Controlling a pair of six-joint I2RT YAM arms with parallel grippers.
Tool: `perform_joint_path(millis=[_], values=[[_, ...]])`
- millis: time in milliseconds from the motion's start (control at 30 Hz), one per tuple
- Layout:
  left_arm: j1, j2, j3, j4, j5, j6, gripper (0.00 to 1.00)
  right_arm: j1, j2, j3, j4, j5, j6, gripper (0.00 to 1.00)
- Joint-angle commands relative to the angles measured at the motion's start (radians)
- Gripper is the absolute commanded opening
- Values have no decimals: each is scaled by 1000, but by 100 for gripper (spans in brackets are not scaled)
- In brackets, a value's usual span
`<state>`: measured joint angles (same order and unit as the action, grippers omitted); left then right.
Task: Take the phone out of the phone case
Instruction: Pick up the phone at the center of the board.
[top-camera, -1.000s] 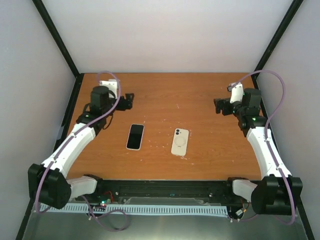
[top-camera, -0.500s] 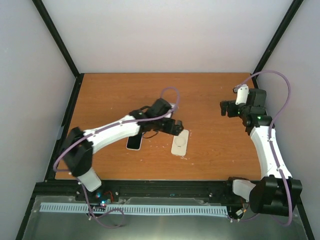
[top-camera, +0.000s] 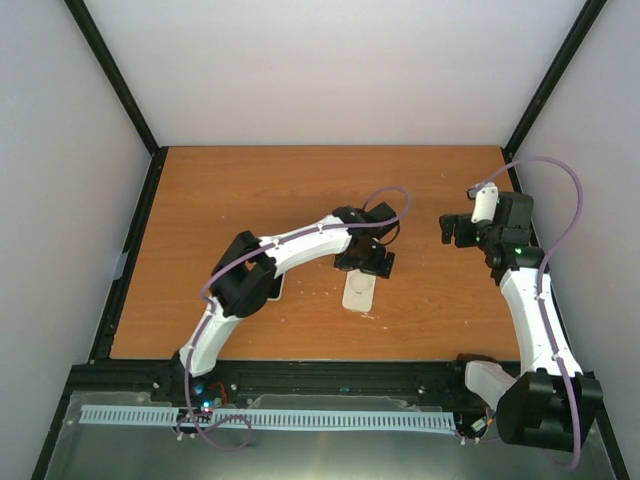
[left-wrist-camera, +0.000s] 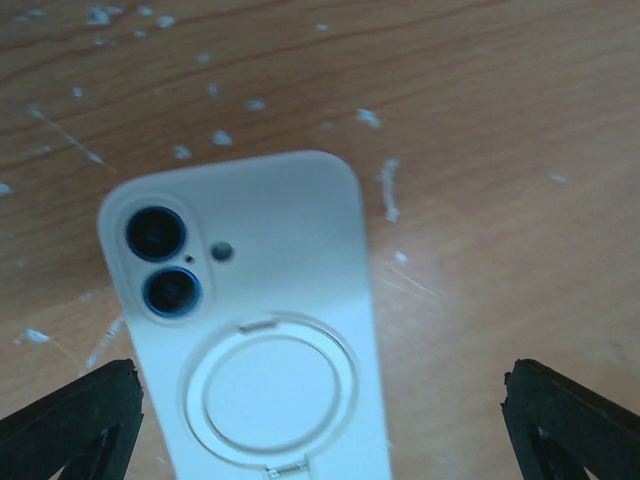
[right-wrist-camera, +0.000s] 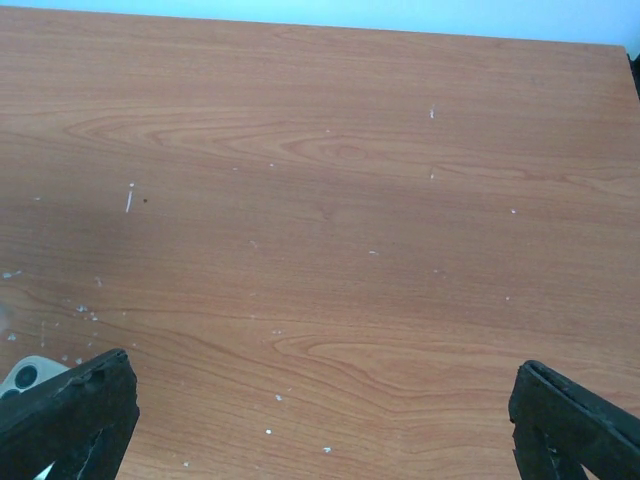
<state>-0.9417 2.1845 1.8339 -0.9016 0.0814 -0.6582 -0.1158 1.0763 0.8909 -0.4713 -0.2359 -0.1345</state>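
Observation:
A white phone case (top-camera: 359, 294) holding the phone lies back up on the wooden table (top-camera: 250, 190), with two camera lenses and a ring on its back. In the left wrist view the case (left-wrist-camera: 250, 330) fills the centre. My left gripper (top-camera: 366, 264) hovers over the case's far end, open and empty; its fingertips (left-wrist-camera: 70, 420) stand wide on either side of the case. My right gripper (top-camera: 450, 228) is open and empty at the right of the table, well away from the case. A corner of the case (right-wrist-camera: 22, 378) shows in the right wrist view.
A black phone (top-camera: 273, 290) lies face up left of the case, mostly hidden under my left arm. White specks and scratches mark the wood. Black frame posts stand at the table's back corners, with white walls around.
My left arm has swung from the back left corner across the table to above the white case. My right gripper has shifted slightly.

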Motion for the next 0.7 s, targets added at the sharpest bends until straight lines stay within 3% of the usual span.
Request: perform_joint_path(millis=[0, 267, 667], values=[[-8, 87, 168, -231, -122, -50, 100, -10, -45, -22, 16, -33, 8, 100], [11, 224, 328, -308, -76, -37, 100, -24, -55, -26, 8, -59, 7, 100], [44, 264, 310, -322, -20, 4, 100, -32, -63, -27, 8, -66, 3, 100]])
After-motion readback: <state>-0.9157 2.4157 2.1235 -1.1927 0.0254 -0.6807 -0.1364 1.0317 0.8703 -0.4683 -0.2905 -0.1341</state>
